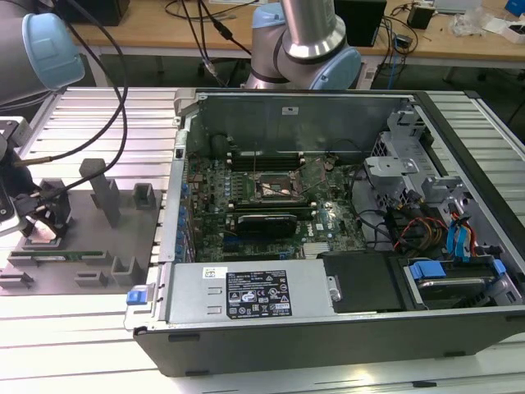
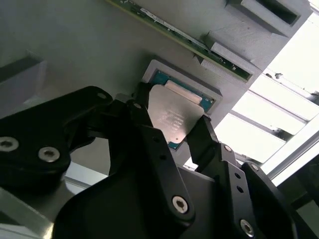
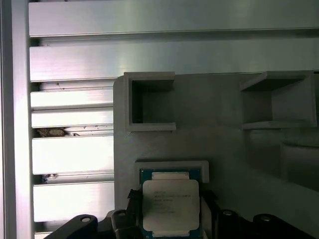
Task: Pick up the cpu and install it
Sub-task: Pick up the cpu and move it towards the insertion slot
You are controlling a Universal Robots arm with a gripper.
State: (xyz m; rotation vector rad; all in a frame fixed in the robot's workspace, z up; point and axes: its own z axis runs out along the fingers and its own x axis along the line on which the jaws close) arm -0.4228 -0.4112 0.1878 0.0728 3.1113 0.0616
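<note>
Black fingers of the gripper sat closest to the lens in the second wrist view, still open w/ one finger beside each of two opposite edges of the cpu. Cpu lay silver side up in a framed square recess of the grey fixture plate, green edging showing round the lid. First wrist view had the same: gripper open around the cpu, w/ two open box pockets in the plate beyond. Memory stick lay in a slot near the recess. At the exterior view's left the gripper was down on the plate, upright posts beside it & cables draped over the slatted table. Open pc case stood well apart at the exterior view's right, socket on its board
</note>
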